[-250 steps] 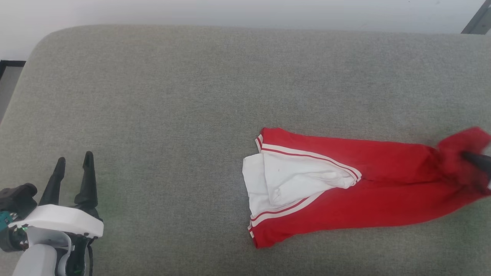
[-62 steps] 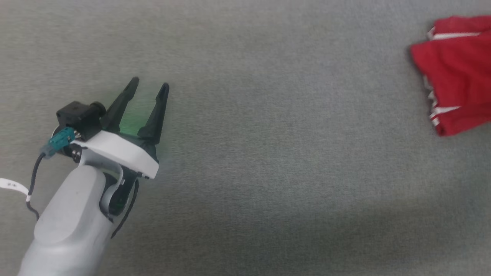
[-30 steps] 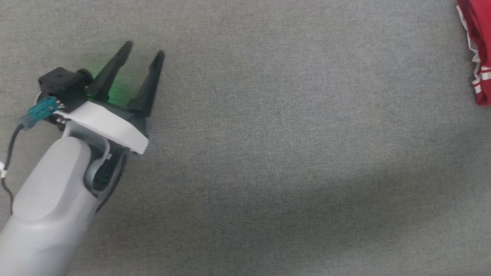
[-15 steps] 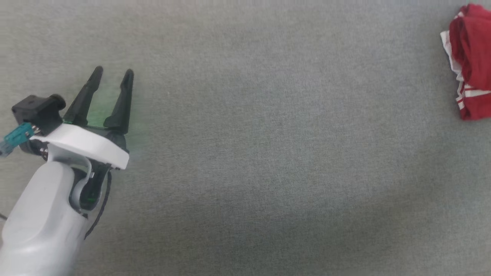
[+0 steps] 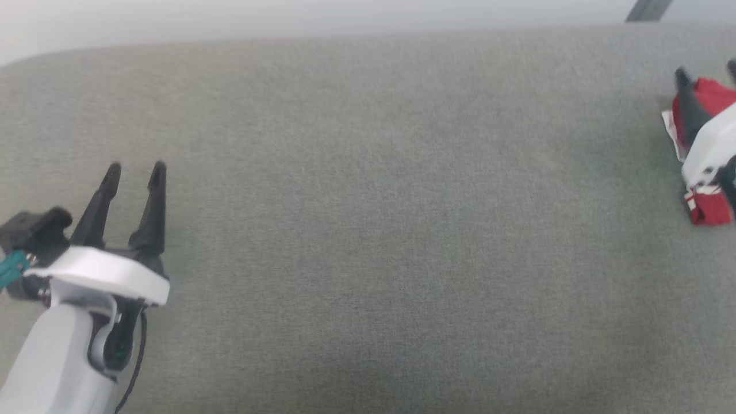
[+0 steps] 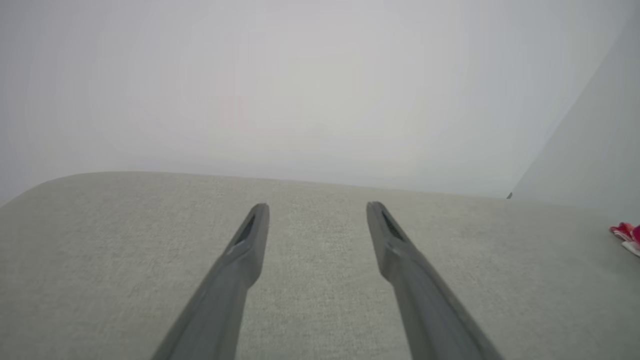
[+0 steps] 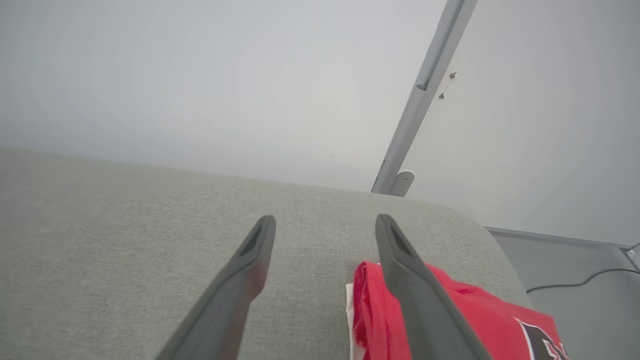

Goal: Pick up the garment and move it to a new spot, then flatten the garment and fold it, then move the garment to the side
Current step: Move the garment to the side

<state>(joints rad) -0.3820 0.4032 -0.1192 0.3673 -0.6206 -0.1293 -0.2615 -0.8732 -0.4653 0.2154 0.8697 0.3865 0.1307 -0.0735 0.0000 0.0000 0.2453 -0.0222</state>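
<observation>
Garment: the garment (image 5: 710, 95) lay bunched in a red-and-white heap at the far right edge of the head view, on the grey cushion (image 5: 368, 201), partly hidden under the right gripper (image 5: 707, 68).
Right gripper: its fingers were spread wide with nothing between them, and one crossed the red cloth at the lower right of its wrist view.
Left gripper: the left gripper (image 5: 137, 168) sat at the lower left, fingers apart and empty, well apart from the heap.
Handling: it looked light, limp and not fragile, so it would likely sag and unfurl when lifted.
Hold: a raised fold or the thicker striped edge looked best for a pinch.
</observation>
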